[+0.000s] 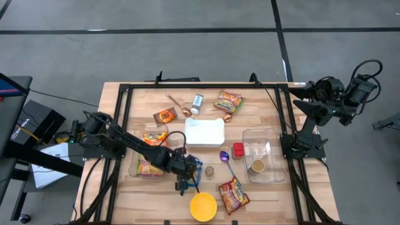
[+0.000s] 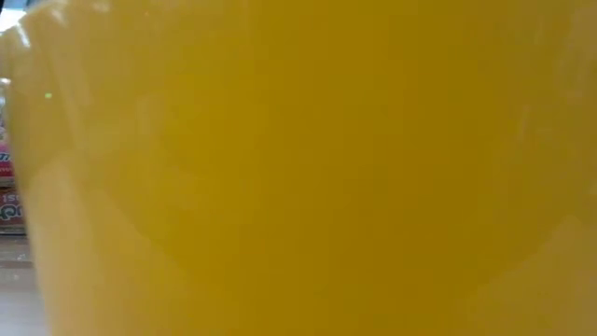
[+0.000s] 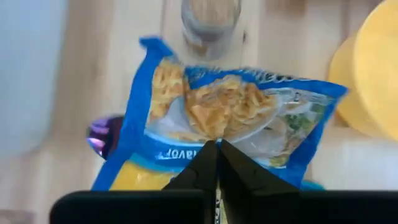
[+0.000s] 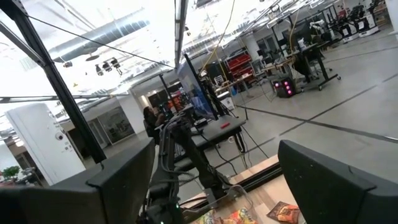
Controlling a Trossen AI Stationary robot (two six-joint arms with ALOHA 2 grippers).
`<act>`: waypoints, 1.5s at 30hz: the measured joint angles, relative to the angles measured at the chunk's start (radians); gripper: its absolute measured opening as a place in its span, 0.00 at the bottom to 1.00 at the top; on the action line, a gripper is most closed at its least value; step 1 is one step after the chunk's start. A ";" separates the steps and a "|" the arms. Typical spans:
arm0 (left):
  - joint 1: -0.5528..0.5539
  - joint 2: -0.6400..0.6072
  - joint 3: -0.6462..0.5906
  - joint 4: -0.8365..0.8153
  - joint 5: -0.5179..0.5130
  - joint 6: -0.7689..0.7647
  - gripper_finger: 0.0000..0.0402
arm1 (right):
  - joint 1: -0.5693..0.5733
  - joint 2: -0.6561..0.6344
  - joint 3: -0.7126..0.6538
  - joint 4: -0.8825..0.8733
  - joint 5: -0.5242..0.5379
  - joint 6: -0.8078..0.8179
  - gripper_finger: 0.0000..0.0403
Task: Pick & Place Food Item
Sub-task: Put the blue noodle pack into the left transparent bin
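Here, the blue noodle packet (image 3: 224,124), the food item in hand, lies near the front edge of the wooden table (image 1: 125,194), just beside the yellow bowl (image 1: 203,206) and close to a purple spoon (image 1: 225,156) and a small jar (image 1: 209,170). The left gripper (image 3: 217,163) has its two dark fingers pressed together on the middle of the packet's face, so it is clamped on the packet's thin film rather than on its bulk. Farther out sit a white container (image 1: 205,132) at the table's middle, a clear tray (image 1: 275,140) on the right side, and several orange and red packets scattered around them. The right gripper (image 4: 214,180) is parked high off the table's right rear corner with its fingers spread wide and nothing between them. Judged from this pose, the main risk is slip: a pinch on a narrow strip of slick wrapper may let the packet slide out or swing when lifted. The dangling packet could also brush the nearby bowl or jar and knock them.
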 joint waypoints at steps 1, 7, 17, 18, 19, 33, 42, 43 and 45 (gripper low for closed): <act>0.004 -0.016 0.000 0.000 -0.005 0.012 0.00 | 0.000 0.000 0.000 0.000 0.000 0.000 0.83; 0.025 -0.164 0.000 -0.070 -0.004 0.170 0.00 | 0.000 0.000 0.000 -0.004 0.000 0.000 0.83; 0.107 -0.470 0.002 -0.397 0.043 0.111 0.00 | 0.000 0.000 0.000 -0.001 0.004 0.003 0.83; 0.118 -0.493 0.002 -0.425 0.034 0.067 0.00 | 0.000 0.000 0.000 0.000 0.005 0.008 0.83; 0.130 -0.515 0.002 -0.440 0.025 0.022 0.00 | 0.000 0.000 0.000 0.001 0.005 0.010 0.83; 0.181 -0.550 0.002 -0.649 -0.080 -0.945 0.00 | -0.086 0.000 0.000 0.008 0.007 0.036 0.83; 0.162 -0.549 -0.020 -0.780 -0.164 -1.243 0.00 | -0.091 0.000 0.000 0.005 0.007 0.036 0.83; 0.162 -0.549 -0.037 -0.780 -0.171 -1.275 0.00 | -0.091 0.000 0.000 0.004 0.007 0.036 0.83; 0.160 -0.548 -0.075 -0.774 -0.196 -1.343 0.00 | -0.091 0.000 0.000 0.005 0.007 0.037 0.83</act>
